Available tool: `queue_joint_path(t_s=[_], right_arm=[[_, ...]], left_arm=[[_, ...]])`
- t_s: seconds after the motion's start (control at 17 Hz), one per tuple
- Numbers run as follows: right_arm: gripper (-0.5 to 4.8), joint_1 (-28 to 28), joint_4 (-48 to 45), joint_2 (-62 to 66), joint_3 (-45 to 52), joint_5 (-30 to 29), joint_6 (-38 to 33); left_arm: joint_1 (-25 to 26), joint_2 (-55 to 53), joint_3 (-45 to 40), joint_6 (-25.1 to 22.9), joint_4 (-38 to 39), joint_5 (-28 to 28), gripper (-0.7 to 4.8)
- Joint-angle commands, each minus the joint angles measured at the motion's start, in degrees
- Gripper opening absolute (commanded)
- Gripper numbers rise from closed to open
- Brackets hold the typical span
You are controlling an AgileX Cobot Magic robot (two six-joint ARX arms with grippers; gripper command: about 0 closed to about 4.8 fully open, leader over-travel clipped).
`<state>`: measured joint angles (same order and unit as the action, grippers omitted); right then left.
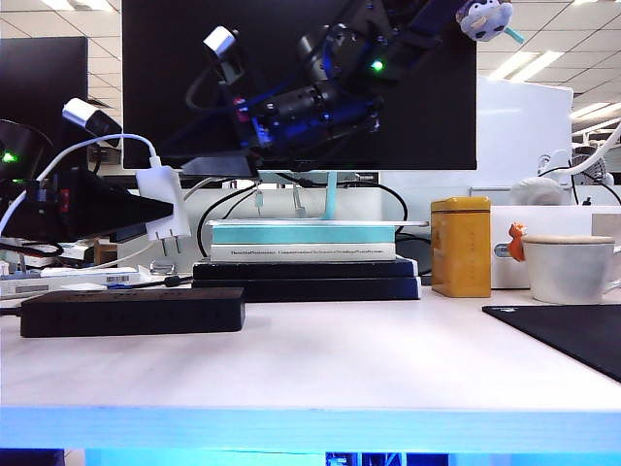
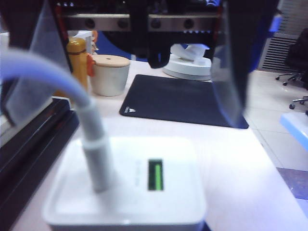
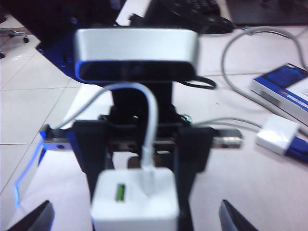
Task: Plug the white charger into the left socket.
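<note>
Left pincer (image 1: 146,209) clamps the white charger (image 1: 161,202) above the black power strip (image 1: 132,312), prongs down; right pincer (image 3: 134,219) hangs apart nearby. Best lower straight over the left socket, prongs kept vertical.

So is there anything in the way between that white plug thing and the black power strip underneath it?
Nothing visible. The left gripper holds the white charger in the air, prongs down, above the right part of the power strip, with only open air between them. The right gripper hangs open nearby, above the charger.
</note>
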<state>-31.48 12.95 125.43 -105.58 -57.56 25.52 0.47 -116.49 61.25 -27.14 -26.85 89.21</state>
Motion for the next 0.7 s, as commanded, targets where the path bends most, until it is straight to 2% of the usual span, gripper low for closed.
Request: queue_joint_path(t_s=[0.06, 0.53, 0.59, 0.7], right_arm=[[4.79, -1.0, -0.9, 0.3, -0.3, -0.5, -0.5], [4.59, -2.6, -1.3, 2.1, -0.3, 1.1, -0.5], [4.1, -2.9, -1.2, 2.3, -0.3, 1.0, -0.5], [2.47, -2.9, -1.2, 2.3, -0.3, 1.3, -0.5]], left_arm=[[-0.2, 0.3, 0.3, 0.2, -0.7, 1.1, 1.5], [-0.3, 0.3, 0.3, 0.9, -3.0, 3.0, 1.5], [-0.3, 0.3, 0.3, 1.0, -3.0, 3.0, 1.5], [-0.3, 0.3, 0.3, 1.1, -3.0, 3.0, 1.5]])
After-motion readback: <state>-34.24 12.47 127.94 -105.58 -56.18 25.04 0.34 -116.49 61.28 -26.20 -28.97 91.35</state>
